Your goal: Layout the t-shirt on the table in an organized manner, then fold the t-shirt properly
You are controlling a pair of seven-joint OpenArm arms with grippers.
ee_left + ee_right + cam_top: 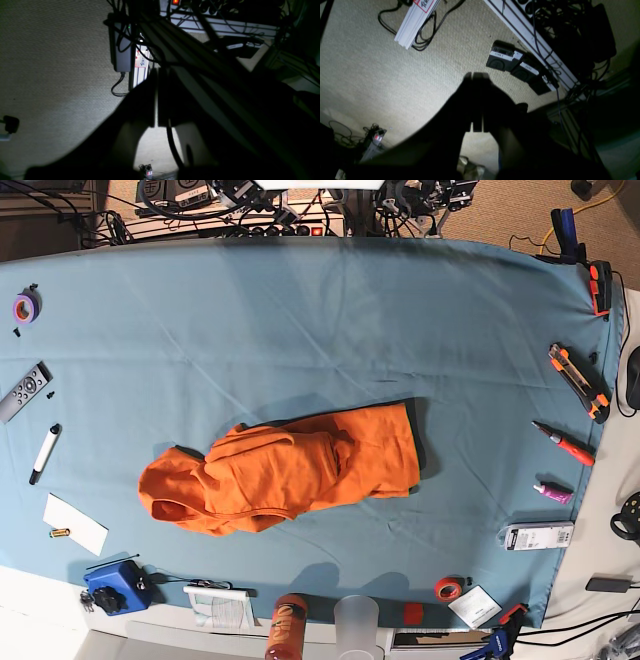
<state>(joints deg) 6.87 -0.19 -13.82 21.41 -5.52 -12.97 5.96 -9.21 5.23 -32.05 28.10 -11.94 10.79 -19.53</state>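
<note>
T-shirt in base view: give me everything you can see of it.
The t-shirt is bright orange soft cloth, lying crumpled and bunched on the teal-covered table, a little below the middle. It is not spread flat: its left part is rumpled into rounded folds, while the right end lies flatter with a fairly straight edge. Neckline and sleeves can't be told apart in the bunching. Only the table touches it; no gripper is near it, and the tools along the edges lie apart from it.

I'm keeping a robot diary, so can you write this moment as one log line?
t-shirt: crumpled, unfolded, mid-table | left gripper: shut, empty, off table | right gripper: shut, empty, off table | folding: not started
</note>
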